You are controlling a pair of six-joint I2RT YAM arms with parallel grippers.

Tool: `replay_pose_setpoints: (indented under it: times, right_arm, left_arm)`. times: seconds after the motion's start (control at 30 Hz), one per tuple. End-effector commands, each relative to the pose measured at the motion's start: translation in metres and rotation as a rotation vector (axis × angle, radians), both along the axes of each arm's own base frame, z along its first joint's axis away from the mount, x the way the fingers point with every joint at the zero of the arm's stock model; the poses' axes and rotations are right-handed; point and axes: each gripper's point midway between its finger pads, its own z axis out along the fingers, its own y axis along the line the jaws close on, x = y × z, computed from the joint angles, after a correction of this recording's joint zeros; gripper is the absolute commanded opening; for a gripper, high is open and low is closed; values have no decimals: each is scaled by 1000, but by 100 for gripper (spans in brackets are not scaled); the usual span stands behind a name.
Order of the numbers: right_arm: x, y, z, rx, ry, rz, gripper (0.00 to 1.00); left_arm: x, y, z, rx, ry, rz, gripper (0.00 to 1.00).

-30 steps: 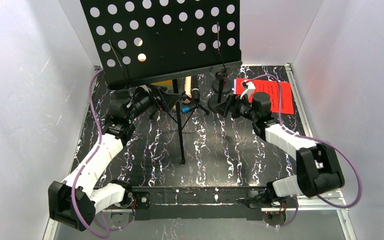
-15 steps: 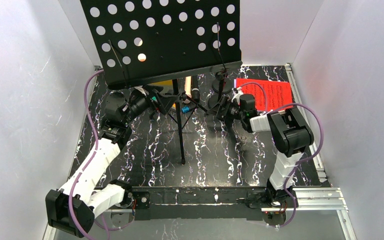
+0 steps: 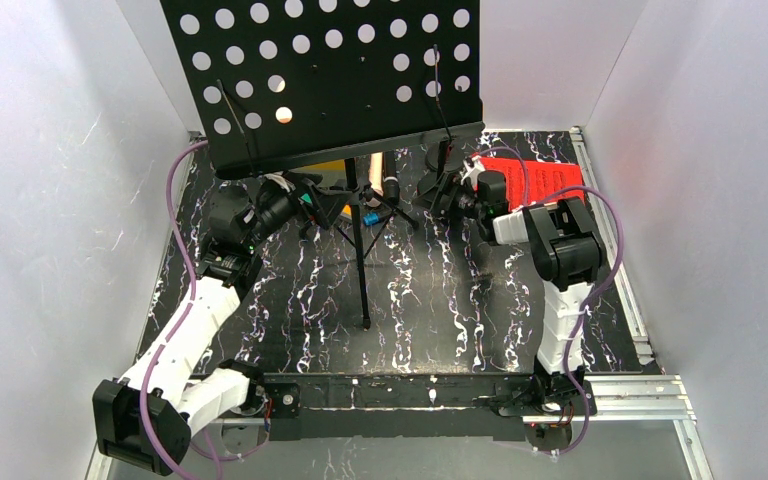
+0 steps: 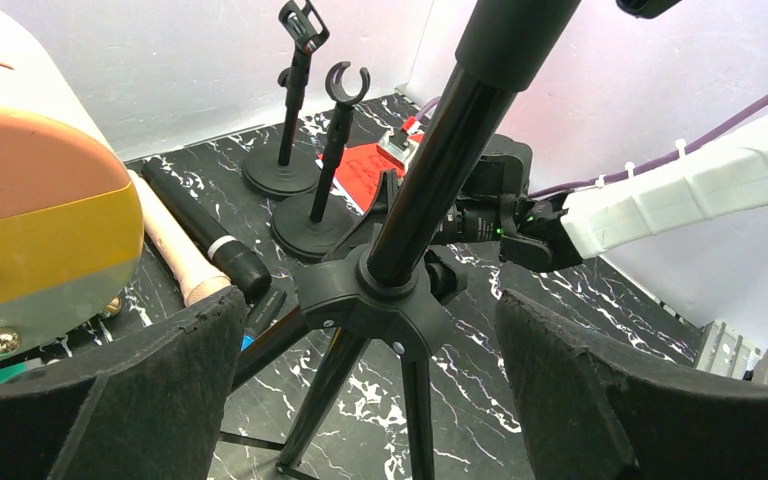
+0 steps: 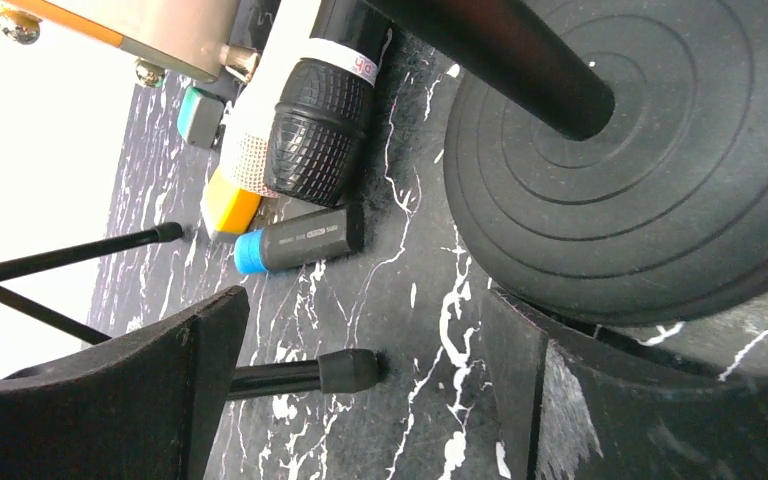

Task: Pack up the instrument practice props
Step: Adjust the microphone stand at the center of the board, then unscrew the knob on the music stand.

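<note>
The black perforated music rack [image 3: 330, 70] stands on its pole, with its tripod hub [image 4: 380, 290] low over the table. My left gripper [image 4: 365, 330] is open, one jaw on each side of that hub, touching neither side. Two black round-based mic holders [image 4: 335, 150] stand behind it. A cream microphone [image 4: 175, 250] and a black microphone [image 5: 325, 110] lie side by side. My right gripper [image 5: 365, 330] is open low over the table. A tripod foot [image 5: 345, 372] lies between its jaws, and its right jaw sits at the rim of a mic holder's base [image 5: 640, 170]. A red sheet-music page [image 3: 550, 185] lies at back right.
A cream and yellow case with brass corners [image 4: 40, 230] stands at the back left. A small black cylinder with a blue cap [image 5: 300, 240] lies by the microphones. White walls close in the table on three sides.
The right arm has folded up, and its gripper has moved back and left to the mic holder's base. The left gripper has drawn back slightly to the left. Both stay open.
</note>
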Motion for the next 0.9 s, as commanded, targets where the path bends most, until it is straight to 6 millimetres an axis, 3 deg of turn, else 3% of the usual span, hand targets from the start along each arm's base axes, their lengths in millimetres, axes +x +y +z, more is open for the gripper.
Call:
replay_pose_setpoints:
  times: [0.0, 0.23, 0.47, 0.73, 0.87]
  right_arm:
    - [3, -11, 7, -44, -50, 9, 94]
    - [-42, 0, 84, 88, -122, 120, 94]
    - [-89, 24, 161, 167, -216, 216, 94]
    - [-133, 56, 215, 237, -278, 277, 92]
    - [-149, 70, 230, 278, -281, 311, 92]
  left_arm:
    - [-3, 2, 6, -2, -33, -2, 92]
    - [4, -5, 14, -42, -41, -36, 91]
    - [12, -19, 30, -121, -39, -103, 87]
    - [21, -29, 37, -140, -58, -142, 79]
    - [25, -34, 42, -146, -65, -168, 65]
